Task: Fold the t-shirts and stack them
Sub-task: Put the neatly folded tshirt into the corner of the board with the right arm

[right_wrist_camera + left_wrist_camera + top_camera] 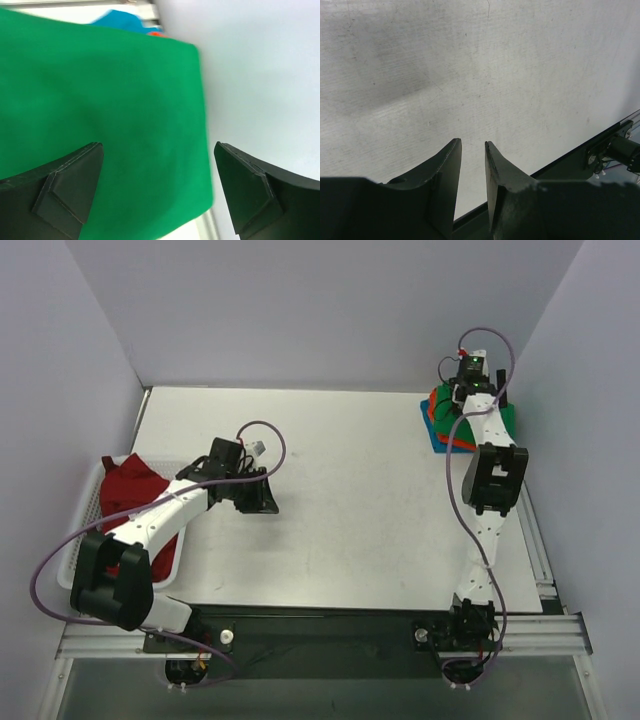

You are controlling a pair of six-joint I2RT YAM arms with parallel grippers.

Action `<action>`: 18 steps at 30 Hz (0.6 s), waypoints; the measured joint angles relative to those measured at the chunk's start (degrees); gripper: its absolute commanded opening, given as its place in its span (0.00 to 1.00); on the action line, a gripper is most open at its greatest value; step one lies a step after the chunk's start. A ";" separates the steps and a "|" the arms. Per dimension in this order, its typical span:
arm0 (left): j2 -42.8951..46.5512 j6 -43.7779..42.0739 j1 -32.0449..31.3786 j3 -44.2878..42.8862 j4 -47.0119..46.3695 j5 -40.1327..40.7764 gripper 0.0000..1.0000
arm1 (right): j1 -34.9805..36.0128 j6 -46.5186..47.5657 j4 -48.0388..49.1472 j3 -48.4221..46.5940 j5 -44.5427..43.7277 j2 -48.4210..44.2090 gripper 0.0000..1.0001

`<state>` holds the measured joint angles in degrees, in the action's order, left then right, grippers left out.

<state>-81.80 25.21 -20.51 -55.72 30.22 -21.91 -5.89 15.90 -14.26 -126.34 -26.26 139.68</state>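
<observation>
A folded bright green t-shirt (506, 421) tops a stack at the far right, over an orange-red t-shirt (434, 416) and a blue t-shirt (441, 446). My right gripper (468, 380) hovers over the stack, open and empty. In the right wrist view the green t-shirt (100, 100) fills the space under the right gripper (159, 146), with slivers of the blue t-shirt (117, 20) and the orange-red one (156, 34) behind. A dark red t-shirt (130, 485) lies crumpled in the basket. My left gripper (265, 502) (473, 144) is over bare table, jaws a narrow gap apart, empty.
A white slatted basket (85, 530) stands at the table's left edge, under my left arm. Grey walls close in the left, back and right sides; the right wall (260, 75) is near the stack. The black front rail (620, 145) shows beyond the left gripper.
</observation>
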 measured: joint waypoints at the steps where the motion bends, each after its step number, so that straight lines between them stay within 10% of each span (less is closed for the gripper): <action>1: 0.04 0.00 0.00 0.00 0.00 0.00 0.37 | 1.07 -0.17 0.33 0.37 -0.37 -0.35 1.00; 18: 9.55 0.44 0.00 1.01 0.15 3.28 0.38 | 22.27 -24.11 1.40 48.30 6.19 -48.94 1.00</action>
<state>-72.25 25.65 -20.51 -54.72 30.37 -18.63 16.38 -8.21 -12.86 -78.04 -20.08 90.74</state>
